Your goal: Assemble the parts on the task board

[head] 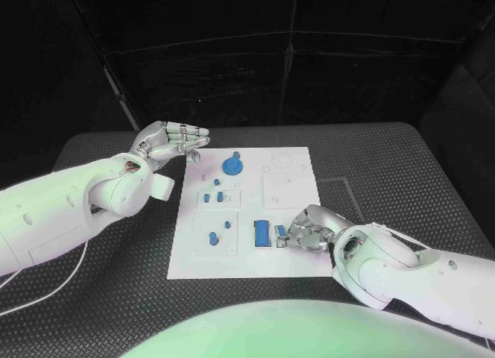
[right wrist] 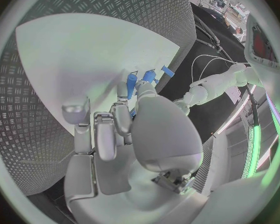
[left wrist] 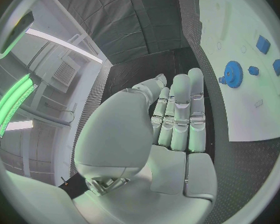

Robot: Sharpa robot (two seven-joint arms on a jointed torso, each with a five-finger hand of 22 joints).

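The white task board [head: 247, 257] lies in the middle of the black table. A blue gear [head: 233, 163] sits near its far end, also in the left wrist view [left wrist: 232, 74]. Several small blue parts [head: 215, 198] stand in the board's left column, and a blue rectangular block [head: 262, 234] is nearer me. My right hand [head: 307, 230] rests low over the board's near right part, right beside the block. Its thumb and a finger pinch a small blue part [head: 279, 239], seen too in the right wrist view [right wrist: 149, 76]. My left hand [head: 172, 140] hovers off the board's far left corner, its fingers [left wrist: 180, 114] straight, side by side, holding nothing.
Thin pale cables [head: 350, 195] run over the black ribbed mat to the left of the board, close to my left arm. The board's right column [head: 279, 179] has bare round recesses. My left forearm [head: 65, 209] lies along the table's left side.
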